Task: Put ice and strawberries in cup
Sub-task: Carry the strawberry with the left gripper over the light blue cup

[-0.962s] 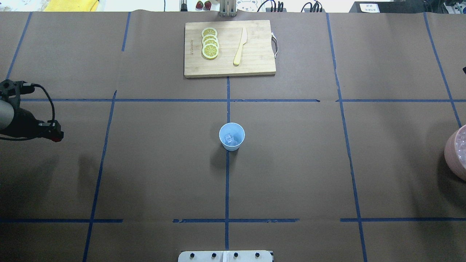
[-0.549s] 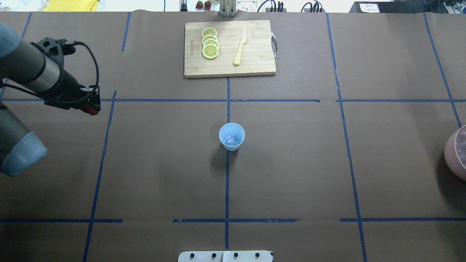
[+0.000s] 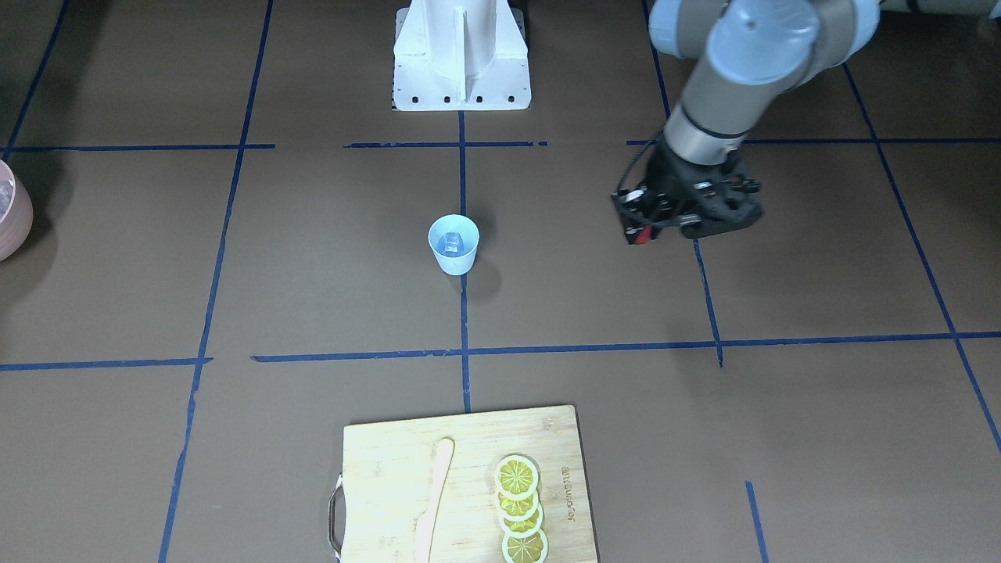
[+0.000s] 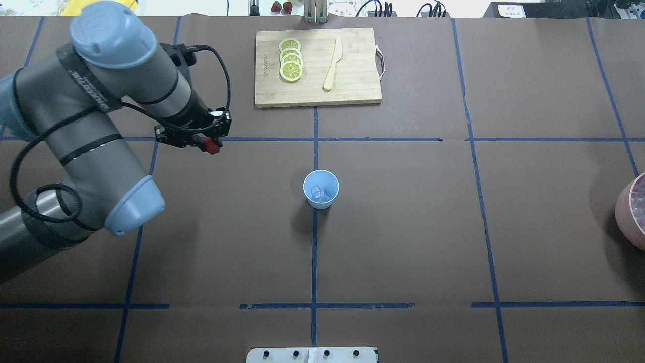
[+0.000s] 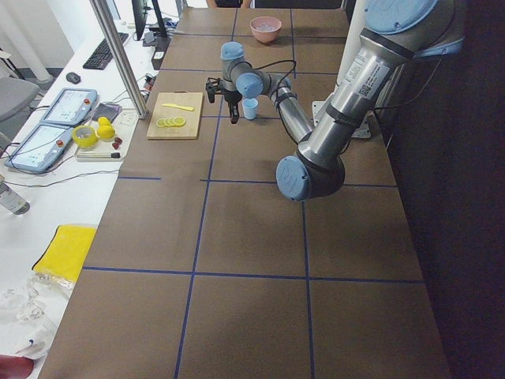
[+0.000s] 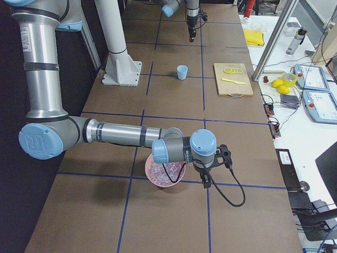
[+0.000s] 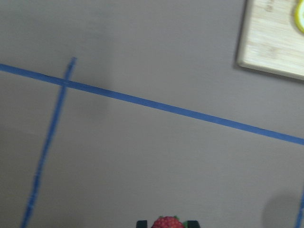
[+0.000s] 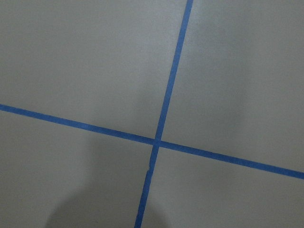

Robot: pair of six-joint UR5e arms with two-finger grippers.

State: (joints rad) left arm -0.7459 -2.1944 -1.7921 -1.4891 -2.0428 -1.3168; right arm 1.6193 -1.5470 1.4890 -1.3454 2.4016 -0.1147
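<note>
Now, step: carrying the strawberry (image 7: 167, 222) toward the cup (image 4: 321, 189), judging by the load.
Left tool (image 4: 212, 146): closed on the strawberry, held above bare bench (image 4: 403, 227), well apart from the cup.
Cup: upright mid-bench, mouth unobstructed for a drop from above.
Ice (image 4: 317, 192): a cube already inside the cup.
Right tool (image 6: 206, 182): just beside the pink bowl (image 6: 166, 173), out of the way; how far open, I cannot tell.

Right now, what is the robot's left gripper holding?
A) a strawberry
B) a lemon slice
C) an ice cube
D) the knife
A: a red strawberry sits pinched in the left gripper, off to the side of the cup.
</note>
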